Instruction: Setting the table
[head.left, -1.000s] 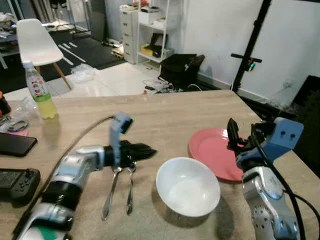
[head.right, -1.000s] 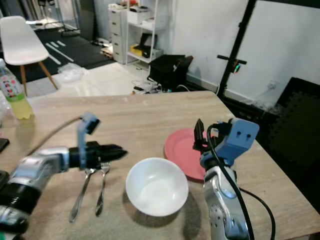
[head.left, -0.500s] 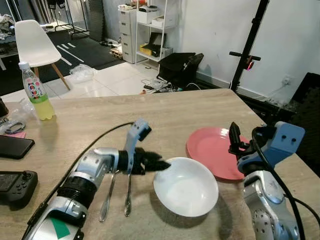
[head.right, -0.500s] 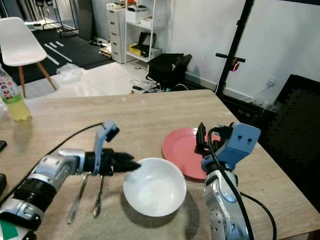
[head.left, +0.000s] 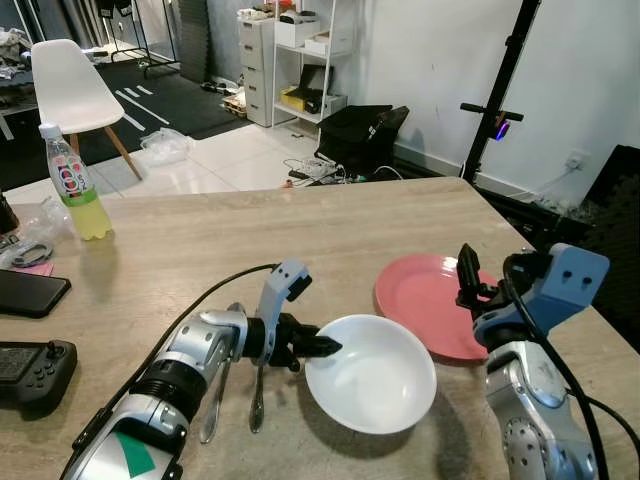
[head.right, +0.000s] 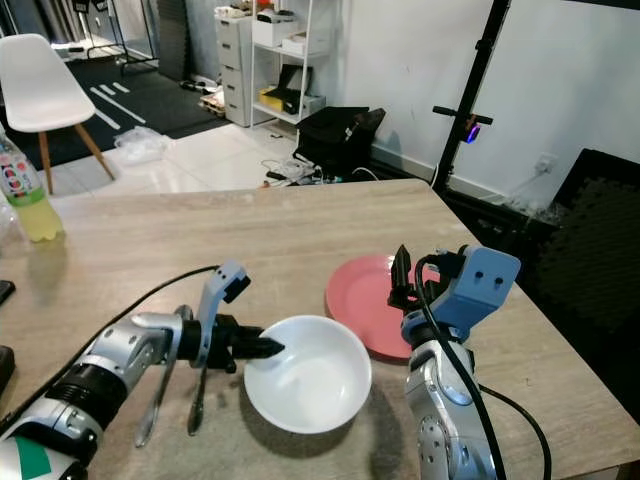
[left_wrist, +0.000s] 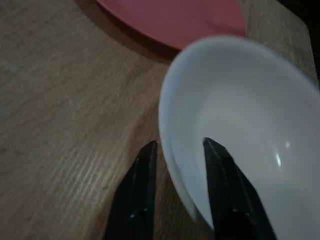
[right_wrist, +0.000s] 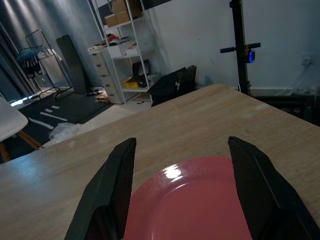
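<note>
A white bowl sits on the wooden table, with a pink plate just behind it to the right. My left gripper is at the bowl's left rim. In the left wrist view the rim of the bowl runs between the two fingers, one outside and one inside, a narrow gap apart. A fork and a spoon lie side by side under the left forearm. My right gripper hovers open over the plate's near right edge, holding nothing; the right wrist view looks across the plate.
A bottle of yellow drink stands at the far left, with a black phone and a game controller nearer the left edge. A white chair and shelves stand beyond the table. The table's right edge lies close behind the plate.
My left gripper has moved right, away from the cutlery, and now straddles the bowl's left rim. The bowl, plate and right arm have stayed put.
</note>
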